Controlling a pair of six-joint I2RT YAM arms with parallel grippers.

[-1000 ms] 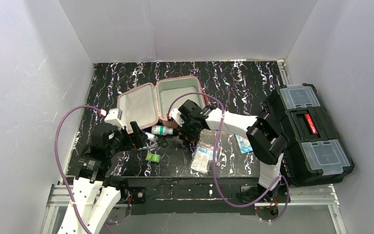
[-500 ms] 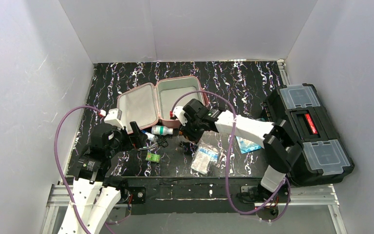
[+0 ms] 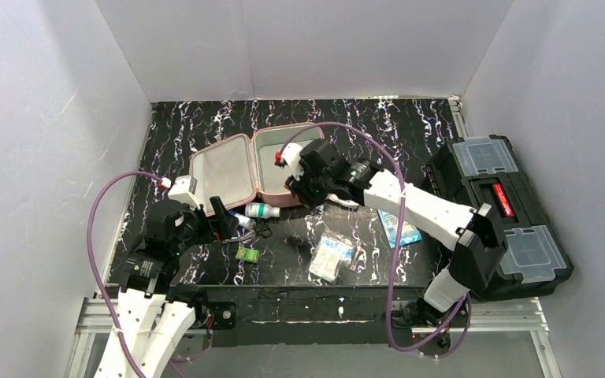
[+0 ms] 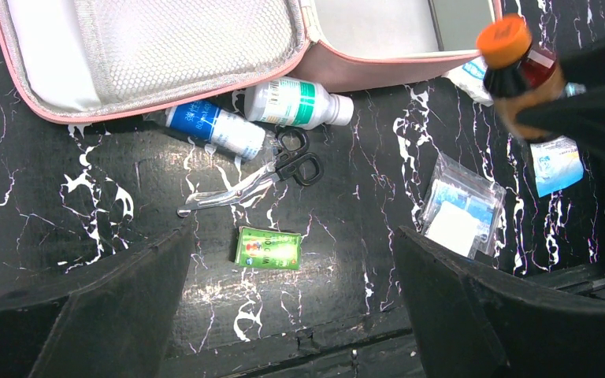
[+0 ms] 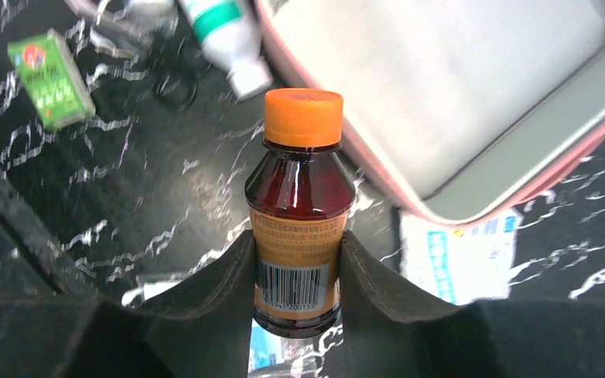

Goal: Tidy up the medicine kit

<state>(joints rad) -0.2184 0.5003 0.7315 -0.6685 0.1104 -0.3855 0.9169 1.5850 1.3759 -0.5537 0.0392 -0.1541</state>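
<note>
1. My right pincer [image 5: 298, 264] is clamped on a small amber bottle [image 5: 299, 197]. Its two matte black fingers [image 5: 213, 291] press the labelled sides just above the base. The bottle is glossy brown, round-shouldered and lifted off the table, with a ribbed orange cap [image 5: 302, 118] pointing away from the wrist.
2. The medicine kit [image 5: 473, 87] lies open ahead of that pincer and to its right, beyond the cap. It is a soft rounded-square case with a pink fabric wall and smooth grey lining. The bottle does not touch it.
3. A flat paper sachet with blue print [image 5: 461, 256] lies just right of the right pincer's fingers, against the kit's near wall.
4. My left pincer [image 4: 293, 236] has its jaws wide apart with nothing between them.
5. A small green cardboard box [image 4: 268, 248] lies flat on the black marbled table [image 4: 71, 181], below the gap between the left fingers.
6. Ahead of the left pincer lie steel scissors with black loop handles [image 4: 268, 177].
7. Beyond the scissors, a white plastic bottle with a green band [image 4: 295, 104] and a blue-labelled bottle [image 4: 217, 130] rest on their sides along the kit's near rim. The kit's mesh-lined lid sits just behind them.
8. To the right of the left pincer is a crinkled clear zip bag [image 4: 461, 209] holding white pads.
9. A hard black toolbox [image 3: 504, 213] with clear lids sits well to the right of both pincers.
</note>
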